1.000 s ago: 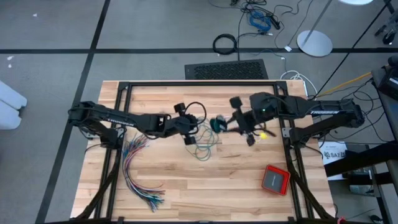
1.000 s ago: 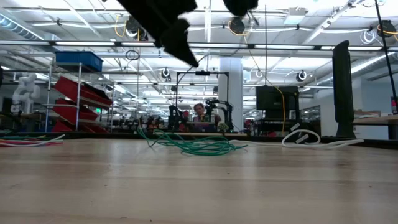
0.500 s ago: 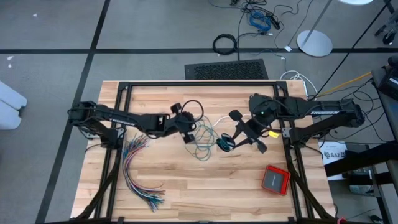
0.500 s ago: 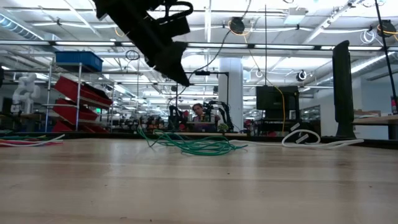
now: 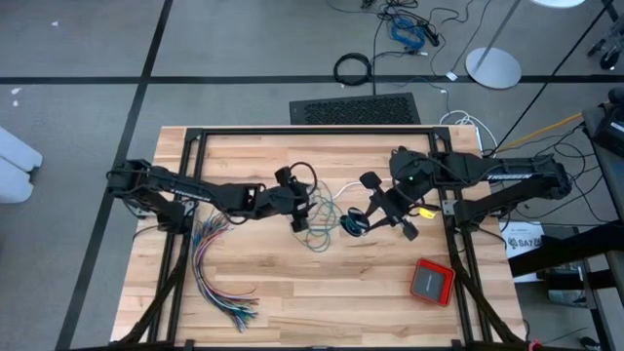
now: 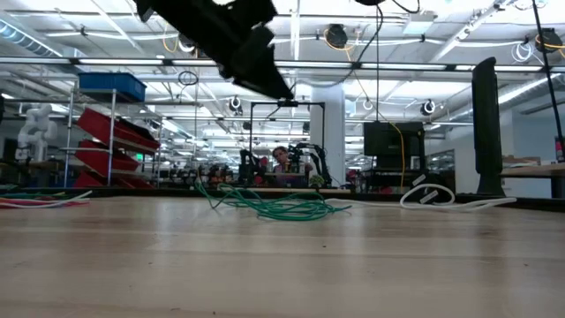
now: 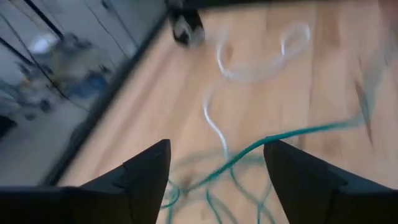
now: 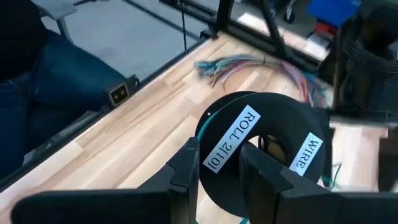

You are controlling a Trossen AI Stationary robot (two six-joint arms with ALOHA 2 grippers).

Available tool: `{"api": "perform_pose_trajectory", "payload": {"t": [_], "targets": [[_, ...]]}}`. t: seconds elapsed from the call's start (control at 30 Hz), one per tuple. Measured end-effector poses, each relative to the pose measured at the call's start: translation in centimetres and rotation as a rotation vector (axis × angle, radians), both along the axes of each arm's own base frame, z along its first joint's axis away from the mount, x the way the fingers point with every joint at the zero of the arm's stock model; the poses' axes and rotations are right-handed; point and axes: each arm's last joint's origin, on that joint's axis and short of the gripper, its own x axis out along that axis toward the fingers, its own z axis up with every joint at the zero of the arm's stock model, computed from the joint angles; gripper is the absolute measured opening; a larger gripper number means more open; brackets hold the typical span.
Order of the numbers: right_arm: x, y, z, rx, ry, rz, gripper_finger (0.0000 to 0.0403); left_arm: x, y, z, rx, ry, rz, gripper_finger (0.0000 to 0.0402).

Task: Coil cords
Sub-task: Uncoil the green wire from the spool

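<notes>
Wide open on the left, with the left gripper (image 5: 297, 218) poised over mid-table, gripping nothing. Seen past its two dark fingers (image 7: 143, 171) in the left wrist view: a strand of the thin teal-green cord (image 5: 320, 234), crossing the gap on a slant and not pinched. Below that, a loose teal tangle flat on the pale wooden table (image 5: 292, 302), just beside the fingertips and toward the right arm.

Across on the other side, clamped tight: the right gripper (image 5: 361, 220), its fingers clenched on a black plastic spool with white labels (image 8: 249, 140), held on edge close to the teal heap.

As for the left gripper's own thin black cable (image 5: 314, 178), looped up by the left wrist on the far side, with a separate white cord lying on the table toward the middle. Well apart, near the left edge, a fanned bundle of many-coloured wires (image 5: 210, 258), no part of this.

Now the key line: teal strand running roughly from left fingers to spool, long axis along the line between the two grippers. Nearer to the left fingertips than to anything else. Probably calls for a closing pinch across the strand right there, before any winding.
</notes>
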Motion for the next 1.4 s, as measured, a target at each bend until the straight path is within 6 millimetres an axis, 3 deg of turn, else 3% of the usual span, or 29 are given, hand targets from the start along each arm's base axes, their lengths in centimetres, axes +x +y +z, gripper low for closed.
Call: {"api": "perform_pose_trajectory", "payload": {"t": [0.2, 0.4, 0.6, 0.7, 0.87, 1.1, 1.23, 1.4], "targets": [[-0.4, -0.6, -0.8, -0.085, 0.088, -0.1, 0.0078, -0.8, -0.8, -1.3, -0.217, 0.147, -0.172, 0.0267], [-0.2, -1.0, -0.5, -0.081, 0.051, -0.113, 0.0078, -0.1, -1.8, -0.5, -0.313, 0.053, -0.353, 0.0267], [0.1, -0.9, -0.1, -0.077, 0.001, -0.108, 0.0078, 2.1, -1.7, 2.2, -0.249, -0.332, -0.375, 0.0267], [0.2, -0.9, 0.1, -0.076, -0.023, -0.109, 0.0078, 3.3, -1.7, 2.1, -0.207, -0.473, -0.383, 0.0267], [0.3, -0.9, 0.2, -0.065, -0.031, -0.115, 0.0078, 5.1, -1.3, 0.7, -0.09, -0.494, -0.223, 0.0267], [0.3, -0.9, 0.2, -0.065, -0.035, -0.116, 0.0078, 6.9, -1.7, 0.4, -0.063, -0.498, -0.254, 0.0266], [0.3, -0.9, 0.2, -0.07, -0.035, -0.112, 0.0078, 7.0, -1.4, 0.5, -0.048, -0.498, -0.22, 0.0239], [0.3, -0.9, 0.1, -0.07, -0.03, -0.112, 0.0078, 7.0, -1.6, 0.4, -0.03, -0.49, -0.231, 0.0175]]}}
